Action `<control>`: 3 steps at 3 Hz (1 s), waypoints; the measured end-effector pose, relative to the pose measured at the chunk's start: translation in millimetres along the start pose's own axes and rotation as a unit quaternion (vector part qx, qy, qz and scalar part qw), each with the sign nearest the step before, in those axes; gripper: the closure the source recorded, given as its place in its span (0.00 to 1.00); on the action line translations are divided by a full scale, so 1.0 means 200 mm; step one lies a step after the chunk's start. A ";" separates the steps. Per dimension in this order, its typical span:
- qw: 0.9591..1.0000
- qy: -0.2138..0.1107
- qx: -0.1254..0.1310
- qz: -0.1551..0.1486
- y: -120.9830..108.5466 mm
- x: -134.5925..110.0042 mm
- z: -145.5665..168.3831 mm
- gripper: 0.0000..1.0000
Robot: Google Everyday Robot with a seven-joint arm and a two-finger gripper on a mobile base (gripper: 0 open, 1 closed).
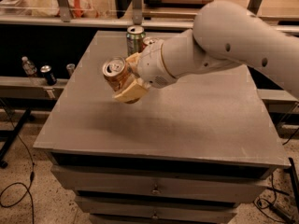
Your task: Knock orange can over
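The orange can (116,73), pale orange-tan with a silver top, is held between the tan fingers (127,95) of my gripper (124,78). It is tilted, with its top turned toward the camera. It hangs above the left middle of the grey table (187,120), and its shadow lies on the tabletop below. The gripper is shut on the can. My white arm (224,41) reaches in from the right.
A green-silver can (135,39) stands at the table's back, just behind the gripper. A red can (148,41) next to it is mostly hidden by the arm. A small bottle (29,66) and dark cans (47,74) stand on a low shelf at the left. Drawers (154,189) are below the tabletop.
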State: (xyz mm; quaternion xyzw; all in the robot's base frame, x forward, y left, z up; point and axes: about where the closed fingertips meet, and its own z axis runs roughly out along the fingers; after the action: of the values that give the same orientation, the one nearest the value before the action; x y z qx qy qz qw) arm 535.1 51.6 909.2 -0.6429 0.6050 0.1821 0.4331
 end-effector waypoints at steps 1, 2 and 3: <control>0.996 0.077 -0.015 -0.034 0.03 -0.01 0.04 1.00; 0.985 0.152 -0.032 -0.069 0.04 0.03 0.07 1.00; 0.971 0.216 -0.039 -0.099 0.01 0.11 0.08 1.00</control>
State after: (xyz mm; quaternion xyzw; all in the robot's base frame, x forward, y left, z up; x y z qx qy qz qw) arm 542.4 50.6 883.3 -0.7401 0.6098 0.0185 0.2831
